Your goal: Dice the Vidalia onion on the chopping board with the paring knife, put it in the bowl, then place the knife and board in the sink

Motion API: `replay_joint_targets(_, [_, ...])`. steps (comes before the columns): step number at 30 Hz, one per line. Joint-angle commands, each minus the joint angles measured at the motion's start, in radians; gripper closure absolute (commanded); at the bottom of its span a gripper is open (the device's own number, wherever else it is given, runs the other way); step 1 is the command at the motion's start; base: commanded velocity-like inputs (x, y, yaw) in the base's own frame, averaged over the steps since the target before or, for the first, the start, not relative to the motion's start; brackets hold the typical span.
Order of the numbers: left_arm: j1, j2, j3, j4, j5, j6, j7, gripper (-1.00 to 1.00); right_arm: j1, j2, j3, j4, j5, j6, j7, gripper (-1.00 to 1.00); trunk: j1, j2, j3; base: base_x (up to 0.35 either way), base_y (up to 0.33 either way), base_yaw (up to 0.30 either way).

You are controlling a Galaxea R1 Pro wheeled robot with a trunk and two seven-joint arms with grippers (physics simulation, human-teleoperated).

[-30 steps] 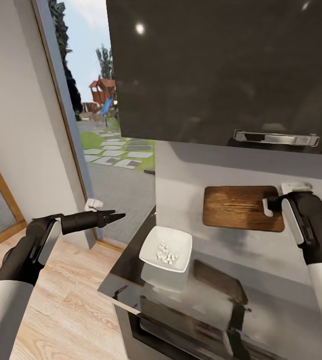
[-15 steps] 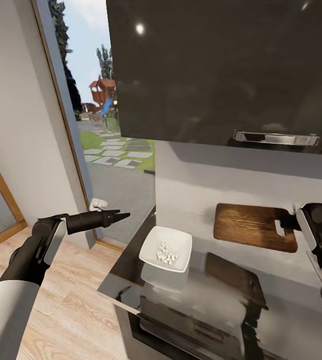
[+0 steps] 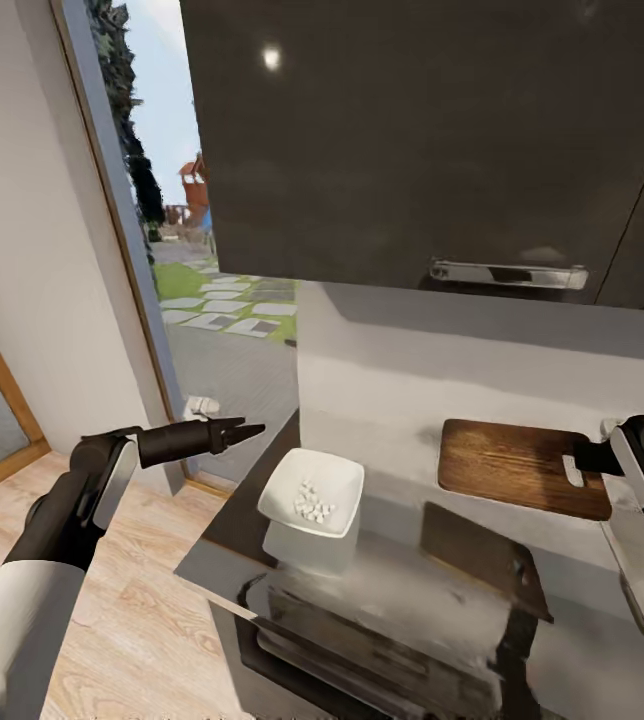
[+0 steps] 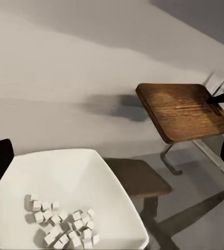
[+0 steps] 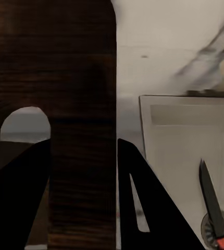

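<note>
My right fingers (image 3: 590, 458) grip the chopping board (image 3: 522, 466) above the bench (image 3: 402, 580); my left fingers (image 3: 247, 432) are open, holding nothing.

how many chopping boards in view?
1. The chopping board is held in the air above the countertop by the right gripper at its handle slot end. The darker shape under it is its reflection.

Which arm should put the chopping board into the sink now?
The right. Its gripper already clamps the chopping board by the handle end, beside the sink where the paring knife lies. The left gripper is off the counter.
</note>
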Motion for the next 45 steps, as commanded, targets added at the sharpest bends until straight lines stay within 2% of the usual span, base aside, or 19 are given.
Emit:
replay_joint_targets(1, [-0.001, 0.000, 0.000, -0.002, 0.004, 0.007, 0.000, -1.00, -0.001, -0.001, 0.000, 0.000, -0.011, 0.003, -0.008, 1.00, 0.000, -0.003, -0.002, -0.145, -0.245, 0.000])
replay_joint_targets(8, [-0.001, 0.000, 0.001, -0.009, 0.005, 0.007, 0.000, -1.00, -0.001, -0.003, -0.001, 0.000, -0.011, 0.004, -0.008, 1.00, 0.000, -0.003, -0.002, -0.110, -0.175, 0.000])
replay_joint_targets(23, [-0.001, 0.000, 0.002, -0.009, 0.004, 0.007, 0.001, -1.00, -0.001, -0.004, -0.002, 0.001, -0.011, 0.004, -0.008, 1.00, 0.000, -0.003, -0.002, -0.008, -0.013, -0.011])
replay_joint_targets(45, [-0.001, 0.000, 0.003, -0.009, 0.005, 0.007, 0.006, -1.00, -0.001, -0.004, -0.006, 0.001, -0.013, 0.004, -0.007, 1.00, 0.000, -0.003, -0.002, 0.000, 0.000, -0.197])
